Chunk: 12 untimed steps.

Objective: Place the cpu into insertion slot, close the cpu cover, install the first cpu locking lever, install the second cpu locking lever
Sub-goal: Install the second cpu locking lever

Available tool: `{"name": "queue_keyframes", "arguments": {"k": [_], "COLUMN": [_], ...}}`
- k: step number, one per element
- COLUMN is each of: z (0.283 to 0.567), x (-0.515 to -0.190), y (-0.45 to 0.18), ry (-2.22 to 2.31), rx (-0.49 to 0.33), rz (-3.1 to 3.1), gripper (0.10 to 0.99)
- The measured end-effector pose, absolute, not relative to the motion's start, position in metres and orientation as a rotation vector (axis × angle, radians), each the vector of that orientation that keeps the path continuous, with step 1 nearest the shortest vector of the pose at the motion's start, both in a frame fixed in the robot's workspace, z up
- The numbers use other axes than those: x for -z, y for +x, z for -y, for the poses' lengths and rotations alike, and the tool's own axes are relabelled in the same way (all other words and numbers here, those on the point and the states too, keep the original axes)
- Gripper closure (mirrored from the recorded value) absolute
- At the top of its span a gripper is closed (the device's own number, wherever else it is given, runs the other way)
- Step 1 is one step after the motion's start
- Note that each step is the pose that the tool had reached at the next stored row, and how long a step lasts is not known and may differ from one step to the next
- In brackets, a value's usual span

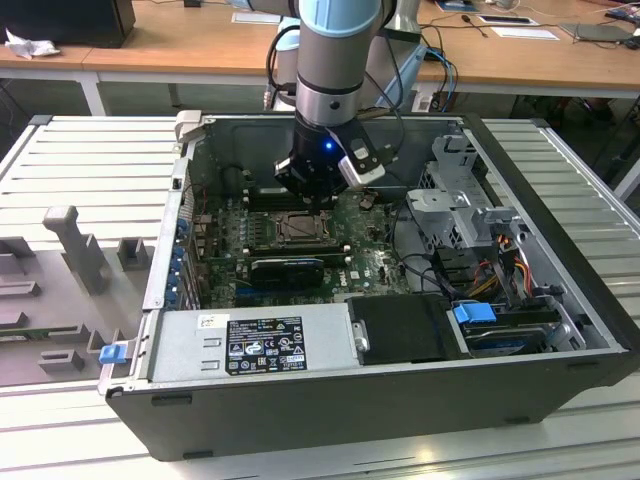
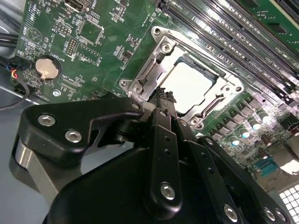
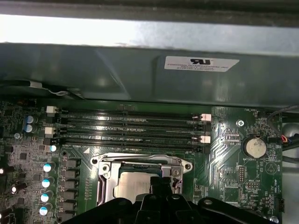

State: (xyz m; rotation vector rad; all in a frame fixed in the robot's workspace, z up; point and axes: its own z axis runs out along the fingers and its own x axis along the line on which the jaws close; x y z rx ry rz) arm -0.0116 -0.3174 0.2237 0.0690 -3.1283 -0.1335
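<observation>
In the exterior view the arm reaches down into an open computer case (image 1: 560, 330) lying on a slatted desk (image 1: 90, 160), and the hand (image 1: 312, 196) hangs just over the insertion slot (image 1: 300, 228) at the middle of the green motherboard (image 1: 375, 262). In the second wrist view the hand (image 2: 164, 94) shows its black fingers (image 2: 161, 135) drawn narrow together, their tips meeting at the socket's edge, at about seven o'clock from the cpu (image 2: 189, 86); whether they pinch anything I cannot tell. The cpu lies flat inside the insertion slot (image 2: 156, 32), its pale face framed by the cpu cover (image 2: 158, 60), which lies down over it. In the first wrist view the cpu (image 3: 133, 186) sits within the cover (image 3: 140, 162), the memory slots (image 3: 131, 128) run at twelve o'clock from the socket, and a round coin battery (image 3: 256, 147) lies at about two o'clock. In the exterior view a grey power supply (image 1: 250, 345) sits at six o'clock from the socket, with a black expansion card (image 1: 288, 270) between them.
</observation>
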Motion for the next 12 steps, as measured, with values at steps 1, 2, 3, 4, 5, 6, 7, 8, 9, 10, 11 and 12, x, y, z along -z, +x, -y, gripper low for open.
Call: {"name": "queue_keyframes", "arguments": {"k": [1,2,3,4,5,6,7,8,9,10,11,12], "z": [0.3177,0.3179,0.3182,0.3185,0.3188,0.3191,0.3194,0.3197,0.3199,0.3202,0.3204,0.3204], "x": [-0.2237,-0.2237,-0.2237,-0.2237,-0.2237,-0.2237,-0.2237,-0.2237,-0.2237,-0.2238,-0.2244,-0.2258], "y": [-0.0116,-0.0116,-0.0116,-0.0116,-0.0116,-0.0116,-0.0116,-0.0116,-0.0116,-0.0116,-0.0116,-0.0116], "ry": [0.069,0.069,0.069,0.069,0.069,0.069,0.069,0.069,0.069,0.069,0.069,0.069], "rx": [0.133,0.133,0.133,0.133,0.133,0.133,0.133,0.134,0.134,0.133,0.133,0.133], "rz": [3.128,3.128,3.128,3.128,3.128,3.128,3.128,3.128,3.128,3.128,3.128,3.128], "gripper": [0.980,0.980,0.980,0.980,0.980,0.980,0.980,0.980,0.980,0.980,0.980,0.980]}}
